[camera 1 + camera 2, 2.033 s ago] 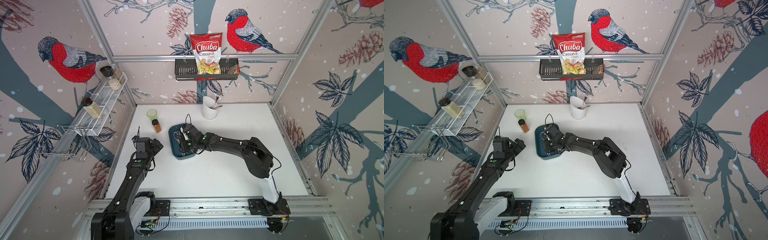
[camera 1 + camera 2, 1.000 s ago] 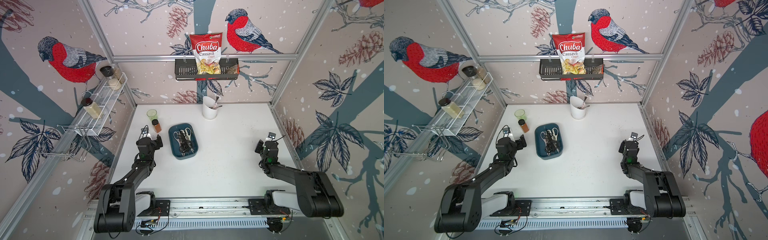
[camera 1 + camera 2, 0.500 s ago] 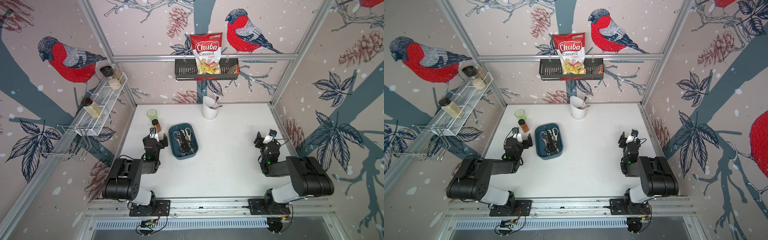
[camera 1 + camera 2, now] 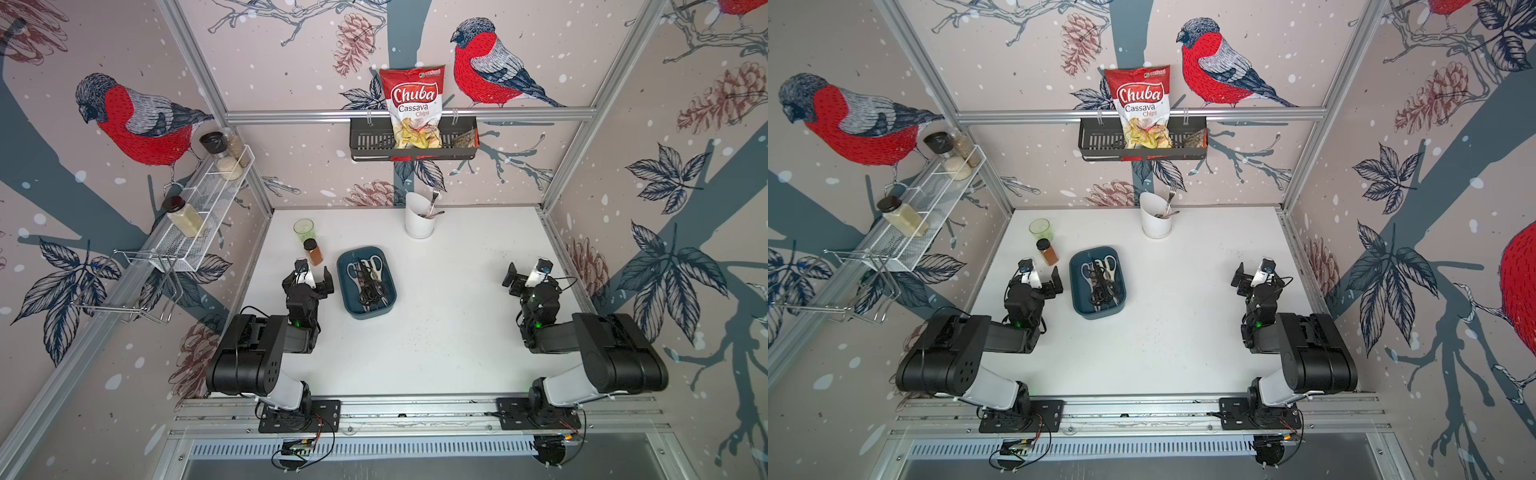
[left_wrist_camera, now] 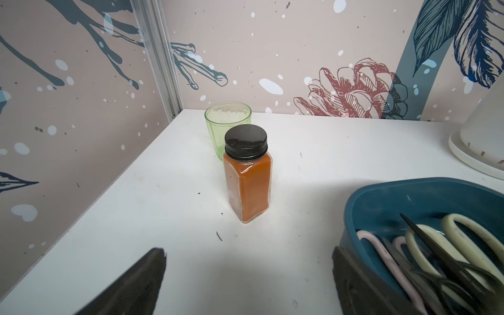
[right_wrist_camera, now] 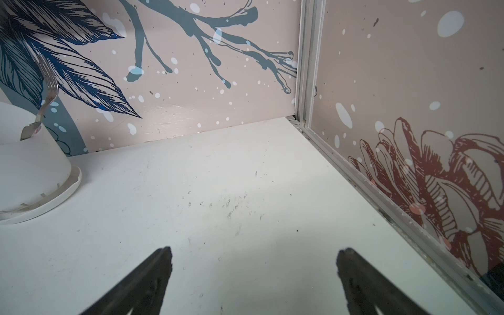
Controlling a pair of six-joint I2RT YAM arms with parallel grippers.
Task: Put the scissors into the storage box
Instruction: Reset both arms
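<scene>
a green glass (image 4: 304, 228) is standing near the far left corner of the table (image 4: 436, 332). a jar of orange spice (image 4: 313, 252) with a black lid is standing upright just in front of it. the left gripper (image 5: 248, 259) is sitting low on the near side of that jar. its jaws are standing wide apart and gripping nothing, and only bare table is showing between them in the left wrist view.

just to its right, the storage box (image 4: 369, 313) is resting on the table, left of the middle. whether the nearer finger is touching the box wall, i cannot tell. the scissors (image 4: 368, 284) in view are lying inside the box in a tangled pile, with pink, cream and black handles overlapping.

further right, at the back, a white cutlery cup (image 4: 419, 220) is standing with a fork (image 4: 434, 197) leaning in it. above it, a black basket (image 4: 370, 141) is hanging on the back wall and holding a bag of chips (image 4: 413, 104).

the right gripper (image 6: 256, 253) is sitting close to the right wall, well apart from the box. its jaws are also spread wide and are holding nothing over bare table.
</scene>
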